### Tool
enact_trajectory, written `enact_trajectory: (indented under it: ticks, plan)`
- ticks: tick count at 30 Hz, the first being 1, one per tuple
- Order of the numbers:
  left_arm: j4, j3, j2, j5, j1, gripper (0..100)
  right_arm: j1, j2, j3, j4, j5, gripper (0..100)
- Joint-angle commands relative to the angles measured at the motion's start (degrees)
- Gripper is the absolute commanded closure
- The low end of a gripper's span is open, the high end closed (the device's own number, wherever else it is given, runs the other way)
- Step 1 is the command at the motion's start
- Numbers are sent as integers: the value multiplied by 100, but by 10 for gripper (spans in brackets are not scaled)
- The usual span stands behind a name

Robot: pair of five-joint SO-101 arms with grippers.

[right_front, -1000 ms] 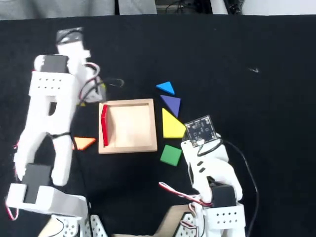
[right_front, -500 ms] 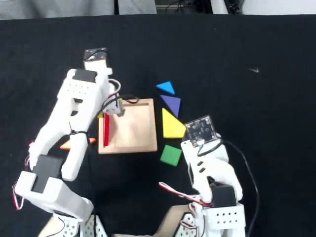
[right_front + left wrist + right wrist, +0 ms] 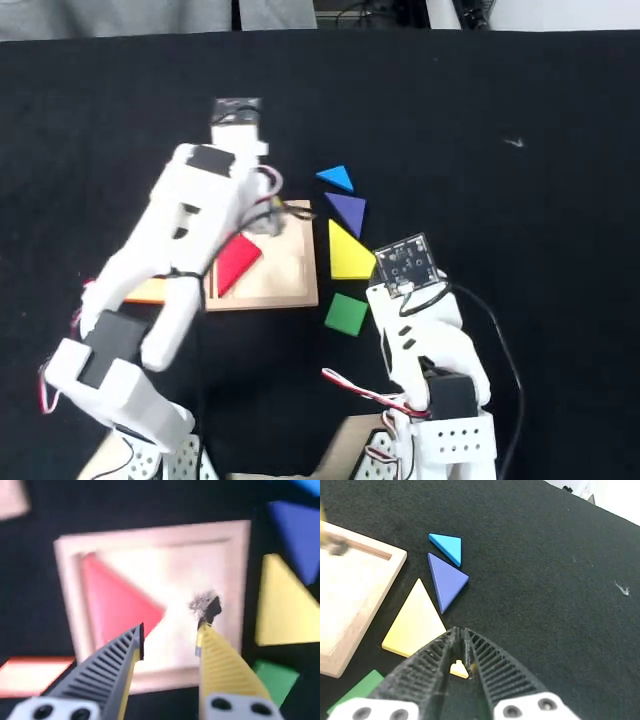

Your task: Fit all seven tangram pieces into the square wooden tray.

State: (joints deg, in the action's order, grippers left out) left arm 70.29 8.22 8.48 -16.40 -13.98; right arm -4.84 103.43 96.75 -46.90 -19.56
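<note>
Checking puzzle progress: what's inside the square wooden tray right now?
One flat red triangle piece lies inside the square wooden tray, against one wall. The rest of the visible floor is bare wood; the open left gripper covers a strip of it.

The left arm (image 3: 185, 225) and right arm (image 3: 430, 340) are wearing white shells with black servo blocks; red and white cables are looping out; the left gripper (image 3: 171, 627) is showing one grey and one yellow ribbed finger; the right gripper (image 3: 460, 631) is showing black ones.
</note>
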Motion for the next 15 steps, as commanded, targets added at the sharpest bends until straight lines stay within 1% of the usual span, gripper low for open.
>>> enact_trajectory:
  ticks: [1, 7, 12, 15]
  plan:
    - [-774, -189, 431, -62, -321, 812, -18, 514, -22, -18, -70, 984]
    - [-853, -585, 1222, -26, -303, 812, -9, 514, -22, 0, -70, 984]
    - [-835, -646, 1459, -9, -233, 812, -9, 514, -22, 0, -70, 984]
    - [-440, -699, 1468, 237, -101, 812, -9, 514, -22, 0, -70, 984]
